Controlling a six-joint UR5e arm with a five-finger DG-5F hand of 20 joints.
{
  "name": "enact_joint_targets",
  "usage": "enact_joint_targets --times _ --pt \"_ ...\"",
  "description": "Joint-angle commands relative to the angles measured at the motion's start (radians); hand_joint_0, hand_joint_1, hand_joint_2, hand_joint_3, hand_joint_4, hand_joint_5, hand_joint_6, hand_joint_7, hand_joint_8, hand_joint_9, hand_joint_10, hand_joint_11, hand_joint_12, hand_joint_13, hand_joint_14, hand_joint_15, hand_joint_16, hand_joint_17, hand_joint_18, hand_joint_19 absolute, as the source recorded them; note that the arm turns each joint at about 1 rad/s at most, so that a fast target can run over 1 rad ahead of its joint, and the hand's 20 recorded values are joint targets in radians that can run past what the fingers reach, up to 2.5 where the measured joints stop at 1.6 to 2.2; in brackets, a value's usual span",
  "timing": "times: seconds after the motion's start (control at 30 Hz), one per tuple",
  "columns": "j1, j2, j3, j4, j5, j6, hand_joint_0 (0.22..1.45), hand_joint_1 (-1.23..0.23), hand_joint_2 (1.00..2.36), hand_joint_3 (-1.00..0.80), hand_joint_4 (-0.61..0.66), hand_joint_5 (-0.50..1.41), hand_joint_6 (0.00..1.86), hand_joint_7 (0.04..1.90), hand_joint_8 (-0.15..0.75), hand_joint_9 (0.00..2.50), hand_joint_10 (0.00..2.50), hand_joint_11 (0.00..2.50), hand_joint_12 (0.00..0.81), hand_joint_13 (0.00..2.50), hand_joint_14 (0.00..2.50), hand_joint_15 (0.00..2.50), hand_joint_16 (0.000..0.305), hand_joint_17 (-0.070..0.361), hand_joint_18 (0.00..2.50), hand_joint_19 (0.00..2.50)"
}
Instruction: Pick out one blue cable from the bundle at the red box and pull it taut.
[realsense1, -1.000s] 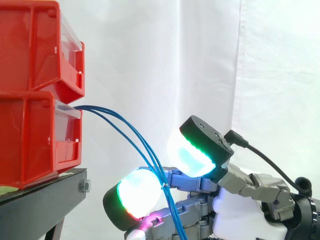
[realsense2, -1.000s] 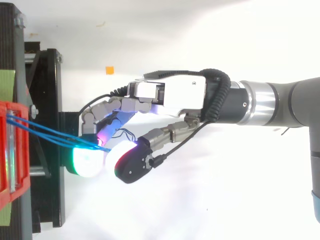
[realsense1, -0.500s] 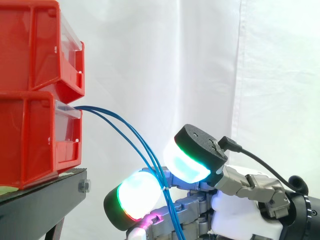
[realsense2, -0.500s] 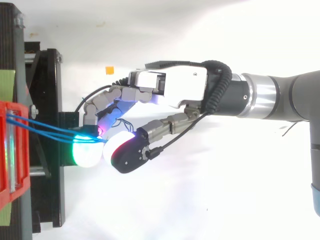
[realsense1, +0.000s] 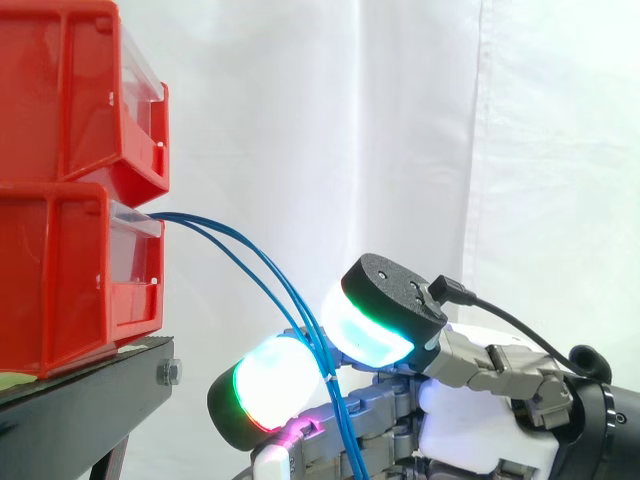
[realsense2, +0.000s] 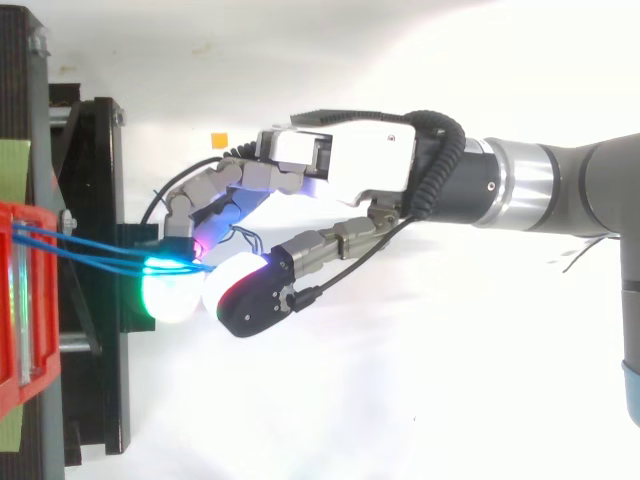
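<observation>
From the lower red plastic bin's (realsense1: 60, 280) front edge, thin blue cables (realsense1: 250, 258) are hung down and pinched between the hand's (realsense2: 350, 170) glowing pads (realsense1: 270, 385); none is singled out yet, and slack is left to be pulled.

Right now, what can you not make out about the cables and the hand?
Lower ends of the cables: side view, cut by bottom edge.
How many cables the hand pinches: top view, glowing pads hide it.
Cable roots in the bin: side view, bin wall hides them.
</observation>
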Motion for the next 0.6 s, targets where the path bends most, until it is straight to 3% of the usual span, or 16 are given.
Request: enact_joint_targets --times 0.0,0.57 --pt "-0.002 -0.001 0.001 -0.002 0.001 -0.002 0.56 -0.55 1.02 -0.32 0.11 -0.16 0.78 0.87 0.273 0.77 0.02 0.38 0.360 0.71 0.01 0.33 0.051 0.115 0.64 0.67" --pt "-0.020 -0.001 0.001 -0.018 -0.002 -0.008 0.54 -0.55 1.01 -0.38 0.12 -0.17 0.80 0.82 0.278 0.76 0.02 0.40 0.364 0.70 0.01 0.33 0.053 0.119 0.65 0.67"
